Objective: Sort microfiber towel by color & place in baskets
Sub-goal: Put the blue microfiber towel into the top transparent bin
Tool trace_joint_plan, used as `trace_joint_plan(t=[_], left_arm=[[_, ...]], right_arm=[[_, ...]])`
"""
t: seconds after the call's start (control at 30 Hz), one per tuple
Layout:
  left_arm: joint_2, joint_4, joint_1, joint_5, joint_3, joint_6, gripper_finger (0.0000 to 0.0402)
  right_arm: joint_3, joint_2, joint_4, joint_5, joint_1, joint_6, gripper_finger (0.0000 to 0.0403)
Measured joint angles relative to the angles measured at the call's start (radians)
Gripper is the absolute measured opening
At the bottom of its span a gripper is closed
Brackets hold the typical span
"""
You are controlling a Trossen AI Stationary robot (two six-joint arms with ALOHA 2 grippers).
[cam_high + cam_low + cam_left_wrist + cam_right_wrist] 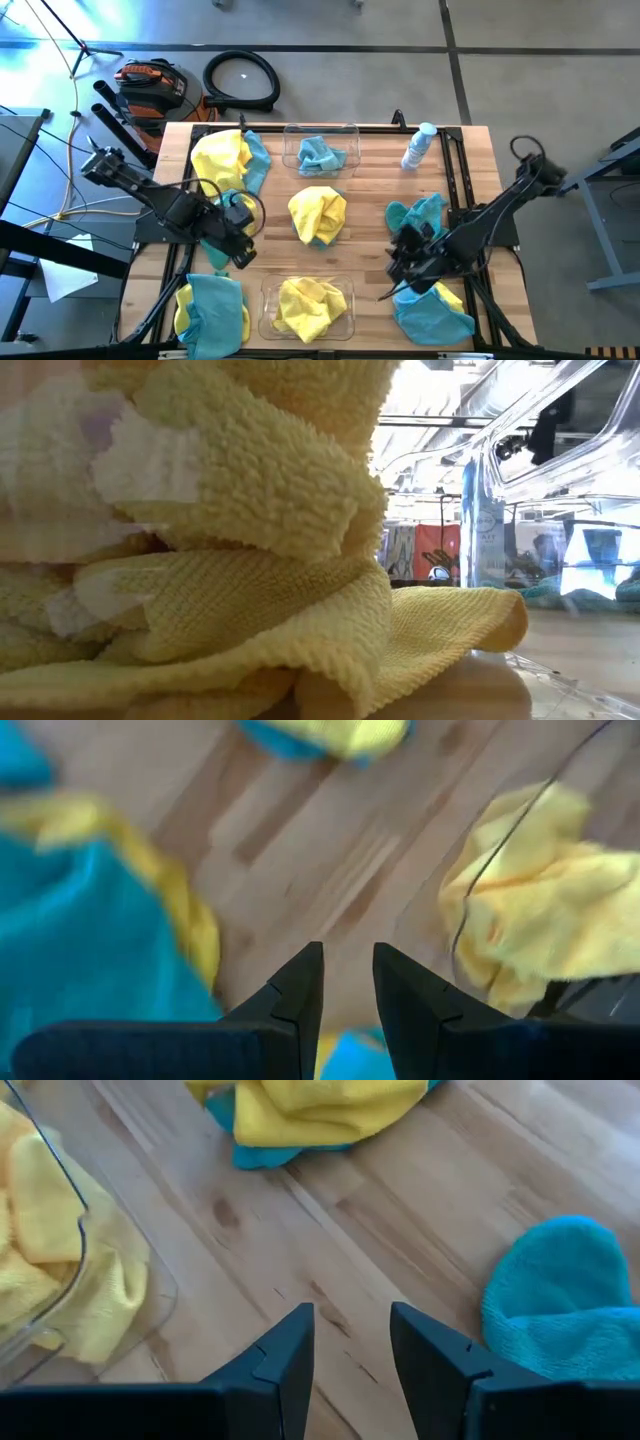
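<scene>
The far basket holds a teal-blue towel. The near basket holds a yellow towel, which fills the low view. Mixed yellow and teal towels lie loose on the table: far left, centre, near left and near right. A teal one lies at the right. My left gripper hovers open, by a narrow gap, over bare wood between the near-left pile and the near basket. My right gripper hovers open over bare wood right of that basket.
A small white-and-blue bottle stands near the table's far right corner. Bare wood shows between the piles around the centre. Beyond the far edge, on the floor, are a coiled hose and an orange-and-black device.
</scene>
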Motion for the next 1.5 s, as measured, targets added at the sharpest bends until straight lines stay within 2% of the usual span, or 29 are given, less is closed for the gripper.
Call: trace_joint_plan(t=[0.17, 0.3, 0.4, 0.57, 0.7, 0.87, 1.0, 1.07, 1.2, 1.3, 1.4, 1.5], left_arm=[[0.088, -0.127, -0.059, 0.173, 0.036, -0.202, 0.0077], [0.144, -0.19, -0.114, 0.258, 0.036, -0.219, 0.0077], [0.18, -0.209, -0.149, 0.294, 0.036, -0.139, 0.0077], [0.237, -0.204, -0.202, 0.32, 0.036, 0.086, 0.0077], [0.279, -0.196, -0.222, 0.386, 0.036, 0.2, 0.0077], [0.317, -0.136, -0.238, 0.425, -0.002, 0.274, 0.0077], [0.317, -0.04, -0.238, 0.469, -0.082, 0.234, 0.0075], [0.317, -0.041, -0.238, 0.478, -0.099, 0.199, 0.0062], [0.307, -0.04, -0.237, 0.514, -0.095, 0.178, 0.001], [0.29, -0.052, -0.239, 0.518, -0.06, 0.138, 0.0006], [0.255, -0.065, -0.249, 0.469, -0.005, 0.089, 0.0001], [0.213, -0.086, -0.267, 0.373, 0.067, 0.039, 0.0001]], right_arm=[[-0.148, -0.122, 0.097, -0.001, -0.002, -0.014, 0.0128], [-0.216, -0.179, 0.131, -0.006, -0.002, -0.05, 0.0128], [-0.24, -0.207, 0.136, -0.032, -0.002, -0.082, 0.0128], [-0.245, -0.216, 0.134, -0.067, -0.003, -0.158, 0.0128], [-0.245, -0.216, 0.133, -0.077, -0.004, -0.185, 0.0128], [-0.245, -0.216, 0.132, -0.077, -0.004, -0.186, 0.0128], [-0.245, -0.216, 0.132, -0.078, -0.004, -0.185, 0.0128], [-0.245, -0.215, 0.132, -0.078, -0.004, -0.183, 0.0128], [-0.244, -0.215, 0.132, -0.077, -0.004, -0.185, 0.0128], [-0.244, -0.215, 0.132, -0.077, -0.004, -0.187, 0.0128], [-0.244, -0.215, 0.132, -0.078, -0.004, -0.203, 0.0128], [-0.244, -0.215, 0.131, -0.077, -0.004, -0.212, 0.0128]])
